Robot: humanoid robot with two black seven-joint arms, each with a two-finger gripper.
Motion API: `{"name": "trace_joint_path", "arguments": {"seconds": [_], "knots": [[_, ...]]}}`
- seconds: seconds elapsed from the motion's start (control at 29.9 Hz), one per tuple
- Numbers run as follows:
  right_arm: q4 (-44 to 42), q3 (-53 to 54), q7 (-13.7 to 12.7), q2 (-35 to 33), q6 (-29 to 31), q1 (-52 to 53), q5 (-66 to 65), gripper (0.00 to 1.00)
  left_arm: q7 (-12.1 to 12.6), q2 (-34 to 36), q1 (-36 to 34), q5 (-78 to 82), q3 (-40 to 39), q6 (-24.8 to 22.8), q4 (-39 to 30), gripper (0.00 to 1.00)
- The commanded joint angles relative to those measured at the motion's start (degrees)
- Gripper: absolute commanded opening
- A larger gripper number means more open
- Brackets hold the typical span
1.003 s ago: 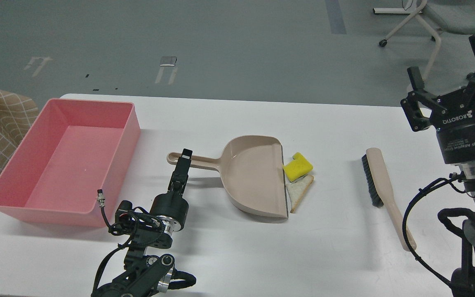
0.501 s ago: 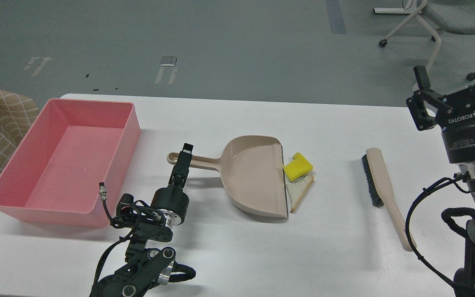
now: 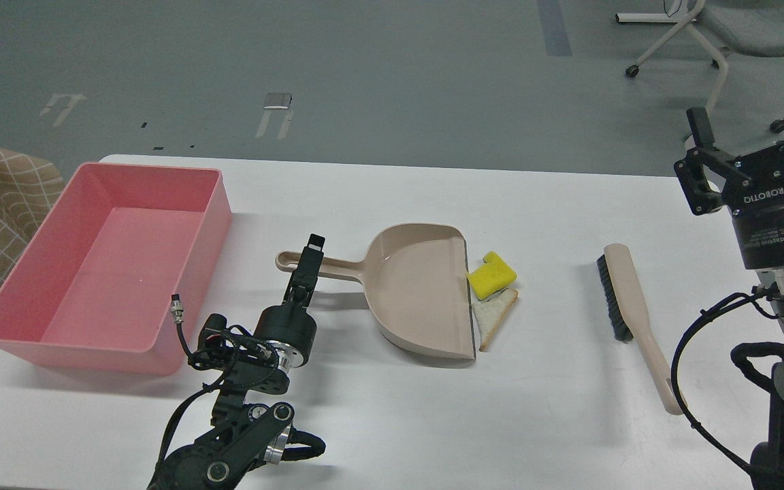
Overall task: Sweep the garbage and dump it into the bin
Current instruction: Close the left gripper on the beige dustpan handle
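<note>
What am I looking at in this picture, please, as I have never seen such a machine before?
This is one view from a humanoid robot's own head, looking down at a white table. The black arms are its own. The left gripper sits at the handle of the beige dustpan; seen edge-on, whether it grips is unclear. The right gripper hangs open in the air, holding nothing. Beside the dustpan's mouth lie a yellow sponge block and a bread slice. Further right is a brush; at far left, an empty pink bin.

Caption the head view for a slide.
Left tool at dustpan handle; sponge and bread wait unswept.
</note>
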Motion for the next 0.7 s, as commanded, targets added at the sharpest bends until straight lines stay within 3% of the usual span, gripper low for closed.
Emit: {"name": "trace_joint_path", "arguments": {"seconds": [0.0, 0.67], "knots": [[0.0, 0.0, 0.0, 0.0, 0.0, 0.0, 0.0, 1.0, -0.1, 0.0, 0.0, -0.3, 1.4, 0.0, 0.7, 0.95], [-1.0, 0.5, 0.0, 0.0, 0.0, 0.0, -0.1, 1.0, -0.2, 0.0, -4.3, -3.5, 2.1, 0.0, 5.3, 0.94]]}}
